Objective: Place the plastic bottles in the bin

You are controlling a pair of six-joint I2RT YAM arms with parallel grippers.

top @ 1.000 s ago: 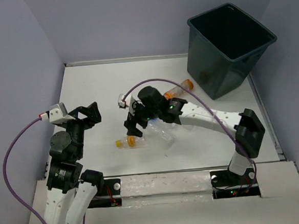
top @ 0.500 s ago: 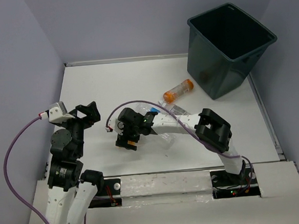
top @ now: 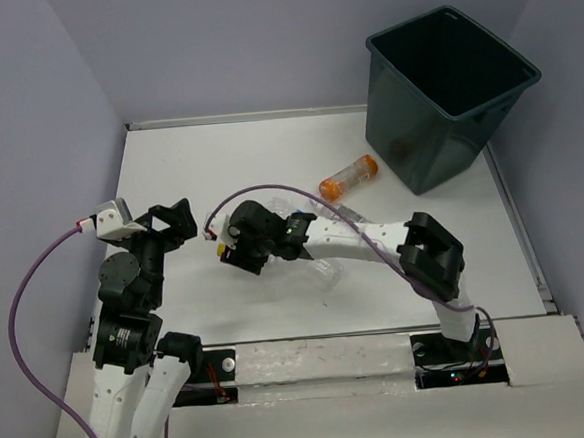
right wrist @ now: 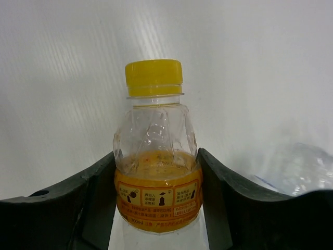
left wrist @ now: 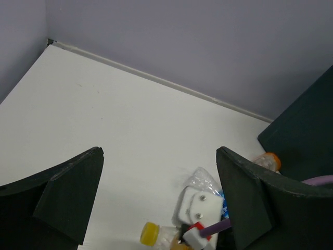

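Observation:
In the right wrist view a small clear bottle [right wrist: 156, 130] with an orange label and a yellow cap [right wrist: 154, 76] sits between both jaws of my right gripper [right wrist: 156, 161], which is shut on it. From above, the right gripper [top: 242, 255] is left of centre and covers the bottle, with only the yellow cap [top: 218, 247] showing. Another bottle with an orange cap [top: 349, 177] lies near the dark bin [top: 437, 149]. Crushed clear bottles [top: 320, 262] lie under the right forearm. My left gripper [top: 172, 222] hangs open at the left, holding nothing.
The bin's wall [left wrist: 307, 130] stands at the far right corner, close to the side and back walls. In the left wrist view the yellow cap [left wrist: 150, 233], a crushed clear bottle [left wrist: 200, 179] and the orange-capped bottle [left wrist: 268, 160] lie ahead of the open fingers [left wrist: 67, 192].
My right arm swung left over the yellow-capped bottle and its jaws closed onto the bottle's body. The left arm has stayed still.

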